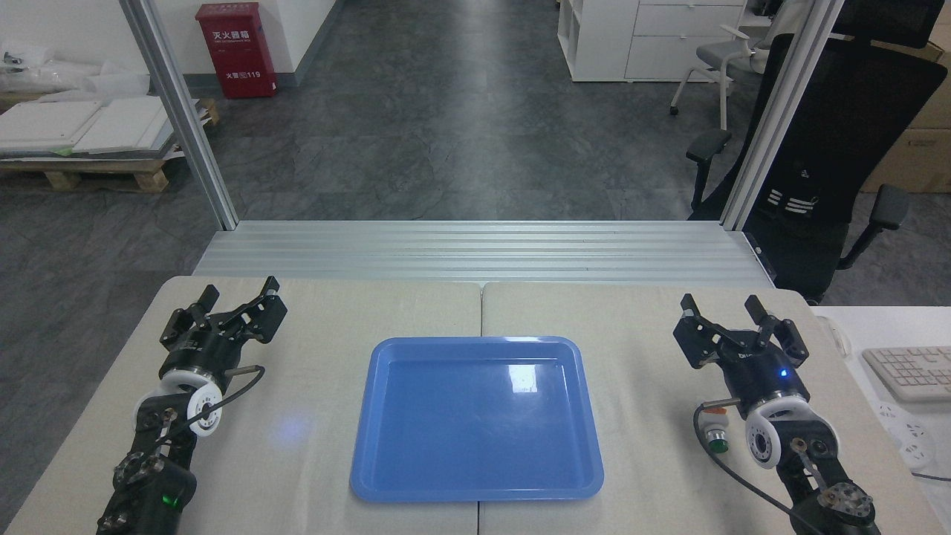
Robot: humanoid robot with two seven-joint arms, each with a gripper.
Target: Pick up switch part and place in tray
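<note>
On the tabletop (312, 446), your tray (475, 490) held nothing, so the job had not started. Both claws, left claw (236, 297) and right claw (722, 303), stood wide and held nothing. Your switch part (716, 438) lay beside the right arm, right of the tray.

Beige table (312, 416): blue tray (386, 475) centre, switch part (716, 437) right.

One blue tray (475, 475) is lying on the table (319, 312), and one switch part (715, 437) is sitting near the table's right edge. Two grippers are resting over the table: the left gripper (239, 291) and the right gripper (721, 305). One keyboard (910, 371) is showing at the right.
</note>
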